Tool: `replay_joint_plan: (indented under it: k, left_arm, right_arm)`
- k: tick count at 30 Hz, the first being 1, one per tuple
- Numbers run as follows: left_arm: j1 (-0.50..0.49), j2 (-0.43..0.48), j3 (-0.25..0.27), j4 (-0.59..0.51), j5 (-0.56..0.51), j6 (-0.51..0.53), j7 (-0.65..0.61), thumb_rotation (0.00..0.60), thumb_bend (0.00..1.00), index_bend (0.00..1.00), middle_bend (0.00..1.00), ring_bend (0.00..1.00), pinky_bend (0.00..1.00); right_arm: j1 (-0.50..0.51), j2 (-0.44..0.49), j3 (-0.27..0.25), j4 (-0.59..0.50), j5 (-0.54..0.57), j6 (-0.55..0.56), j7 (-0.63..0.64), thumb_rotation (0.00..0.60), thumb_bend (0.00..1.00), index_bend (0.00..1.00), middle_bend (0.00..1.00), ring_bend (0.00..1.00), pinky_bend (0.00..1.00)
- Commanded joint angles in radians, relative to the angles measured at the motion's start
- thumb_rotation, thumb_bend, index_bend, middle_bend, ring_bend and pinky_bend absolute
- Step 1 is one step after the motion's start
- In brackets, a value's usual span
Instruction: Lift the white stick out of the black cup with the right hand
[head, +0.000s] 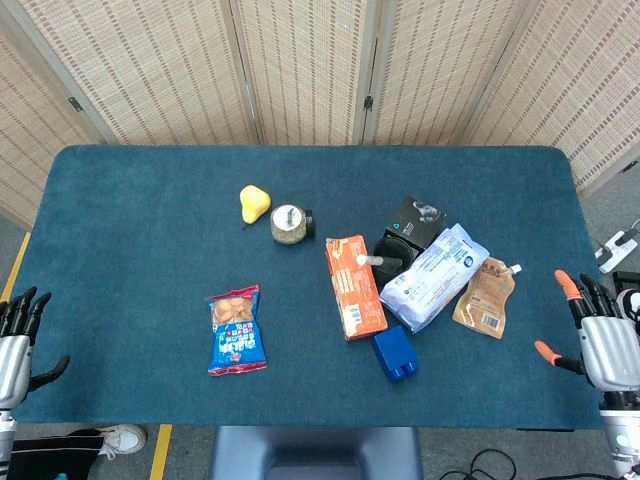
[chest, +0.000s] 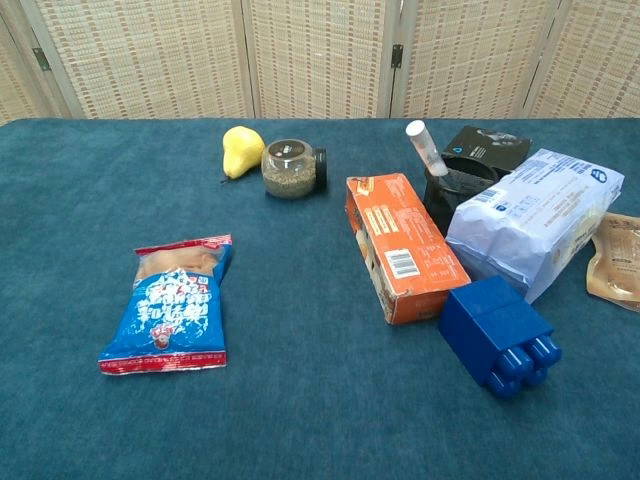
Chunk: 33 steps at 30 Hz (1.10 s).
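The white stick (chest: 426, 146) is seen leaning in the black cup (chest: 452, 193), wedged between orange box (chest: 403, 244) and white-blue pouch (chest: 534, 217), while right hand (head: 606, 340) and left hand (head: 17, 338) are held empty, fingers apart, at the blue-clothed table's (head: 130, 250) edges before woven screens (head: 300, 65).

We see the white stick (chest: 425, 146) leaning left out of the black cup (chest: 455, 192), which sits between the orange box (chest: 405, 245) and the white-blue bag (chest: 535, 220). Black box (chest: 487, 148) is behind the cup. Blue block (chest: 499, 335) lies just in front of the orange box and bag. Yellow pear (chest: 241, 151) sits beside the tipped jar (chest: 292, 168). Blue snack bag (chest: 175, 303) lies well apart, left. Tan pouch (chest: 620, 262) at the right edge.
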Motion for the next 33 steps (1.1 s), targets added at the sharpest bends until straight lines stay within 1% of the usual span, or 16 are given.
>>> replay_joint_plan:
  k: [1,7,13,17,20,24,26,30,33]
  left_arm:
    - [-0.001,-0.002,0.002,0.005,0.007,-0.001,-0.007,0.600,0.26,0.09,0.04,0.00,0.05]
    - [0.001,-0.003,0.015,0.022,0.038,0.004,-0.040,0.600,0.25,0.10,0.04,0.00,0.05]
    - [0.002,0.002,0.018,0.022,0.042,0.001,-0.050,0.600,0.26,0.10,0.04,0.00,0.05]
    - [0.001,0.003,0.019,0.021,0.044,-0.002,-0.053,0.600,0.25,0.10,0.04,0.00,0.05]
    - [0.002,0.002,0.021,0.023,0.043,-0.005,-0.057,0.600,0.26,0.10,0.04,0.00,0.05]
    - [0.005,0.003,0.024,0.026,0.045,-0.004,-0.068,0.600,0.26,0.10,0.04,0.00,0.05]
    - [0.007,0.004,0.026,0.029,0.046,-0.003,-0.073,0.600,0.25,0.10,0.04,0.00,0.05]
    - [0.013,0.008,0.029,0.029,0.048,0.002,-0.080,0.600,0.25,0.10,0.04,0.00,0.05]
    - [0.016,0.010,0.030,0.030,0.047,0.004,-0.082,0.600,0.26,0.10,0.04,0.00,0.05]
  right_arm:
    - [-0.004,-0.003,0.000,0.004,-0.010,0.012,0.006,0.600,0.10,0.04,0.13,0.02,0.09]
    - [-0.006,-0.004,-0.008,0.010,-0.027,0.013,0.020,0.600,0.10,0.04,0.14,0.02,0.09]
    - [-0.012,0.001,-0.008,0.009,-0.024,0.018,0.030,0.600,0.10,0.04,0.15,0.02,0.09]
    - [-0.003,0.000,-0.004,0.007,-0.019,0.004,0.033,0.600,0.18,0.05,0.17,0.03,0.09]
    - [0.021,-0.003,0.010,-0.003,-0.009,-0.027,0.027,0.600,0.19,0.10,0.20,0.04,0.09]
    - [0.079,-0.003,0.043,-0.031,0.020,-0.097,-0.002,0.600,0.20,0.17,0.25,0.07,0.09]
    - [0.121,0.002,0.065,-0.056,0.045,-0.152,-0.024,0.600,0.20,0.19,0.27,0.07,0.09]
    - [0.211,-0.006,0.111,-0.087,0.110,-0.265,-0.064,0.600,0.20,0.20,0.27,0.07,0.09]
    - [0.283,-0.035,0.146,-0.091,0.178,-0.352,-0.088,0.600,0.18,0.20,0.24,0.07,0.09]
